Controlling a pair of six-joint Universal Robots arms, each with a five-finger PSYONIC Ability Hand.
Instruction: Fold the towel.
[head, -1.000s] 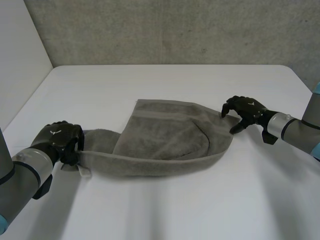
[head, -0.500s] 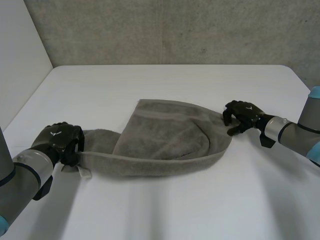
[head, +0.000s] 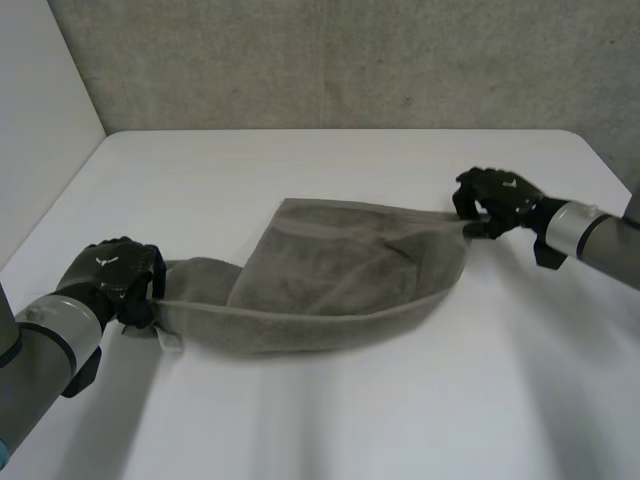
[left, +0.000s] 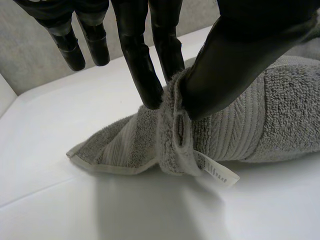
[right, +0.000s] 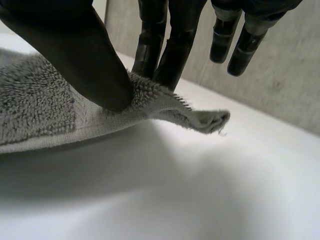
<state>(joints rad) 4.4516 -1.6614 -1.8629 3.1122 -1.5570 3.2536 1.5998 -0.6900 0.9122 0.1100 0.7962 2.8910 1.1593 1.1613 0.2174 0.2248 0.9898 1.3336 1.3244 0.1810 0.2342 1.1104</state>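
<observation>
Pinching both ends: my left hand (head: 115, 275) grips the towel (head: 330, 285) at its near corner, my right hand (head: 497, 195) holds the far one up; it sags rumpled on the table (head: 320, 420), no fold yet.

White table (head: 330, 170) against a rough grey wall (head: 340, 60); plain white panel (head: 35, 120) at its left

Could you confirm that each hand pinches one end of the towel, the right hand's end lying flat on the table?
Not quite: the right hand holds its end of the towel lifted off the table, as the right wrist view shows.
</observation>
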